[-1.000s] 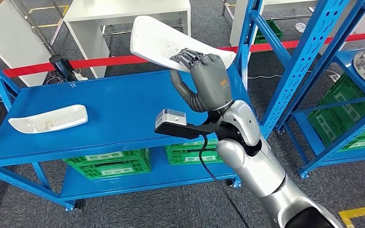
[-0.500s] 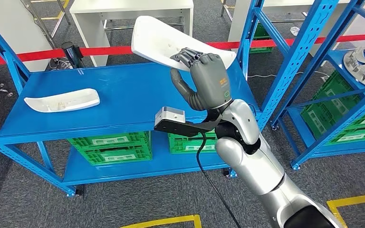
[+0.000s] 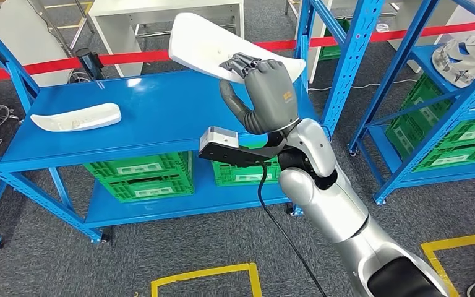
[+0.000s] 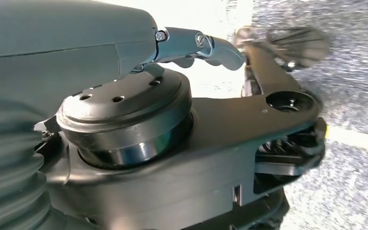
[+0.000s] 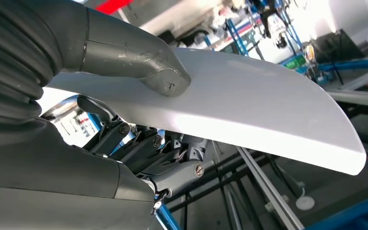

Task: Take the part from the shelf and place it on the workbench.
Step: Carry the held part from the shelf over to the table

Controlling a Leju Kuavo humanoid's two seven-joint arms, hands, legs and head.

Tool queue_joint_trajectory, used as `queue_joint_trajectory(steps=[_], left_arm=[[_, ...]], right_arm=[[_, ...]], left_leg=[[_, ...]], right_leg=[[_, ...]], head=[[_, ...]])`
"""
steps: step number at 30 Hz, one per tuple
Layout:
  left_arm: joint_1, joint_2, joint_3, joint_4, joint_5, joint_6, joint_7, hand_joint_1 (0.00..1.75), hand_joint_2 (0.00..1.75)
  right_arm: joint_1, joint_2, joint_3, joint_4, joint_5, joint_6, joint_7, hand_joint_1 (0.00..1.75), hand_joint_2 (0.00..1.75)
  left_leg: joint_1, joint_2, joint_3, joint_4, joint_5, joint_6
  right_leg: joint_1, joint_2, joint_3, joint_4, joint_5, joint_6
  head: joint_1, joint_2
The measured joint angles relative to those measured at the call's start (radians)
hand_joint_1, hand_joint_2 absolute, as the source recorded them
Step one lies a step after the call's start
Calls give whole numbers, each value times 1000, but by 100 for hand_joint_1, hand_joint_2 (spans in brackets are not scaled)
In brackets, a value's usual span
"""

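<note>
My right hand (image 3: 269,93) is raised above the blue shelf top (image 3: 161,117) and grips a long white curved part (image 3: 198,43) by its near edge, tilted. In the right wrist view the thumb (image 5: 139,57) presses on the upper face of the white part (image 5: 249,96), with the dark fingers (image 5: 167,163) underneath it. A second white part (image 3: 75,117) lies flat on the left of the same shelf top. My left hand (image 4: 76,52) hangs low over the floor, fingers stretched out, nothing in it.
Green crates (image 3: 139,179) sit on the shelf's lower level. A second blue rack (image 3: 408,80) at the right carries more green crates (image 3: 451,142) and a metal part (image 3: 470,59). Red tape (image 3: 130,57) and a white table (image 3: 161,9) lie behind. Yellow lines (image 3: 204,275) mark the floor.
The whole picture has shifted, so the camera has moved; yellow floor lines have come into view. My right hand keeps the white part in much the same raised pose.
</note>
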Motion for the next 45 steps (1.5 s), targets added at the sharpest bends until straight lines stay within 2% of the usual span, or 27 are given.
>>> queue_joint_trajectory(steps=[1,3,5,7,9,10,13,14,16,18,20,21,23,25,28,29,30,31,33,34,36,37,39,40,42,44,45], left_arm=[[0,0,0,0,0,0,1,0,175],[0,2,0,0,2,0,4,0,175],[0,6,0,0,6,0,4,0,175],[1,7,1,0,10,0,2,0,175],[3,5,1,-1,13,0,1,0,175],[4,4,1,-1,14,0,1,0,175],[7,3,2,0,15,0,2,0,175],[9,3,2,-1,14,0,4,0,175],[14,2,2,0,13,0,9,0,175],[16,1,2,0,11,0,14,0,175],[18,1,2,-1,9,0,18,0,175],[18,1,2,-1,6,0,18,0,175],[20,2,2,-1,0,0,19,0,175],[21,3,2,0,-3,0,19,0,175],[21,5,1,0,-4,0,21,0,175],[20,5,1,0,-4,0,21,0,175],[20,5,1,0,-5,0,22,0,175],[19,5,1,0,-5,0,22,0,175],[18,5,0,0,-6,0,22,0,175],[17,6,0,-1,-8,0,23,0,175],[13,6,0,-2,-11,0,24,0,175],[11,6,0,-3,-12,0,26,0,175],[9,5,0,-3,-13,0,29,0,175],[8,5,0,-2,-13,0,31,0,175],[8,4,0,-2,-14,0,32,0,175],[6,5,-1,-2,-17,0,32,0,175],[6,4,-2,-2,-18,0,31,0,175]], right_arm=[[0,0,0,4,-1,0,-2,175,175],[-1,0,0,8,-2,0,-3,175,175],[-2,2,1,10,-2,0,-1,175,175],[-4,6,2,12,-2,-1,4,175,175],[-4,7,4,16,-2,-1,10,175,175],[-4,7,5,18,-2,-1,12,175,175],[-2,6,6,23,0,-2,21,175,175],[1,6,7,24,1,-2,25,175,175],[10,5,7,24,5,-2,31,175,175],[14,5,7,24,6,-2,32,175,175],[14,5,7,23,7,-2,33,175,175],[14,5,7,23,7,-2,34,175,175],[17,4,8,23,8,-1,39,175,175],[19,4,8,23,9,-1,44,175,175],[21,4,8,23,14,-1,47,175,175],[23,4,8,23,16,-1,47,175,175],[26,4,8,23,17,-1,47,175,175],[29,4,8,23,18,-1,47,175,175],[31,3,8,23,19,-1,47,175,175],[31,3,8,23,20,-1,47,175,175],[31,3,8,22,20,-1,46,175,175],[30,3,8,22,20,-1,46,175,175],[30,3,8,23,20,0,45,175,175],[30,2,8,24,20,0,45,175,175],[30,2,8,25,20,2,45,175,175],[29,2,8,27,20,3,45,175,175],[29,2,8,28,20,3,45,175,175]], left_leg=[[0,0,22,-6,21,2],[-1,-1,112,-113,64,11],[-7,-3,206,-252,56,23],[-14,-5,233,-310,44,36],[-11,-2,218,-313,65,51],[-9,0,208,-316,78,60],[-6,5,165,-315,120,73],[-6,6,147,-313,133,74],[-7,7,110,-304,156,72],[-7,7,74,-291,174,66],[-9,7,52,-279,189,56],[-10,7,48,-277,196,50],[-9,6,46,-283,214,37],[-5,3,35,-269,191,24],[-1,1,2,-133,46,7],[0,1,-4,-75,13,3],[1,1,-3,-32,4,0],[2,1,10,-14,22,-1],[4,1,78,-66,79,-1],[4,0,134,-132,83,1],[0,-6,220,-260,48,14],[-4,-8,238,-295,32,23],[-6,-6,228,-307,45,45],[-6,-4,218,-307,57,55],[-4,2,192,-309,86,71],[-7,4,157,-307,117,77],[-8,4,137,-306,132,79]], right_leg=[[0,0,-14,0,11,2],[1,0,-40,1,34,7],[1,0,-53,0,55,17],[0,-1,-54,-9,76,31],[-1,-1,-59,-12,78,44],[0,0,-68,5,50,48],[-1,1,-115,165,-99,56],[-2,1,-123,226,-122,59],[-1,1,-102,271,-97,60],[-1,1,-13,181,-59,55],[3,1,82,47,-78,46],[5,2,105,8,-94,42],[7,3,105,-9,-87,29],[4,-1,89,-16,-65,14],[1,-2,48,-21,-24,4],[1,-1,30,-20,-10,4],[1,-1,14,-19,4,6],[1,-1,-5,-18,17,8],[0,-2,-42,-14,44,14],[0,-2,-57,-12,57,20],[1,-2,-68,-13,80,32],[2,-3,-67,-18,92,39],[0,-3,-65,-30,113,52],[-1,-2,-71,-27,103,57],[-4,-1,-97,38,19,65],[-3,-1,-127,174,-88,69],[-1,-1,-132,235,-110,69]], head=[[0,0],[0,0],[0,0],[-1,0],[-3,0],[-3,0],[-2,0],[-2,0],[-2,0],[-2,0],[-3,0],[-3,0],[-2,0],[-2,0],[-4,0],[-4,0],[-4,0],[-4,0],[-4,0],[-4,0],[-4,0],[-4,0],[-5,0],[-5,0],[-5,0],[-5,0],[-5,0]])
